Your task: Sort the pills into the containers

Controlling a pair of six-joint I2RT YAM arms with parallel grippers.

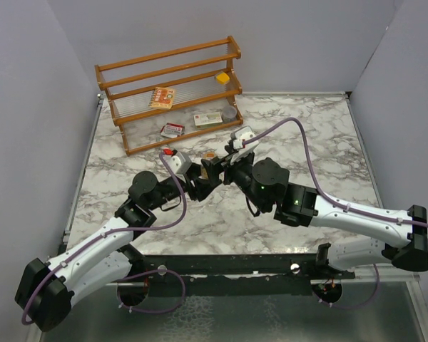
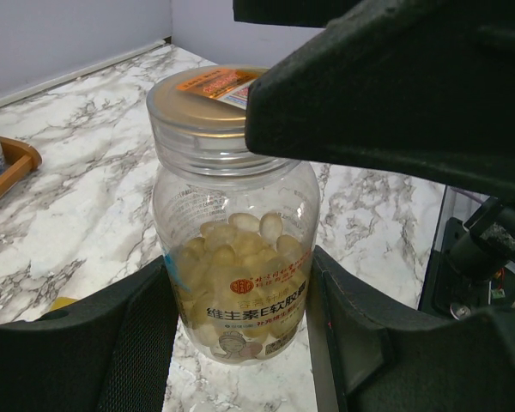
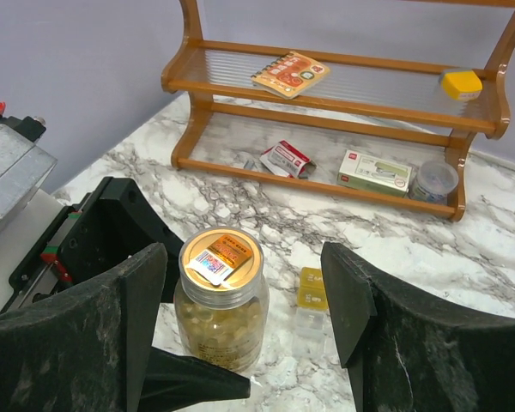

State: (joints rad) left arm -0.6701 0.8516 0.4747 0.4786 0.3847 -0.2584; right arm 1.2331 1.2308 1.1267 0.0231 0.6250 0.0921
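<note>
Jaws of the left gripper (image 2: 240,296) are closed on the lower body of the amber jar (image 2: 236,249), holding it upright in the air above the middle of the marble table (image 3: 429,257); I judge that is so it cannot turn while the cap is worked. My right gripper (image 3: 245,257) has its jaws wide on either side of the gold lid (image 3: 221,257), touching neither side, placed to close and twist. A small yellow box (image 3: 310,296) lies on the table below the jar, handy for pills.

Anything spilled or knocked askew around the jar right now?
Nothing spilled: the jar is upright, lid on, gripped by the left end effector. Only oddity: the red-white packet lies crooked on the lower shelf.
</note>
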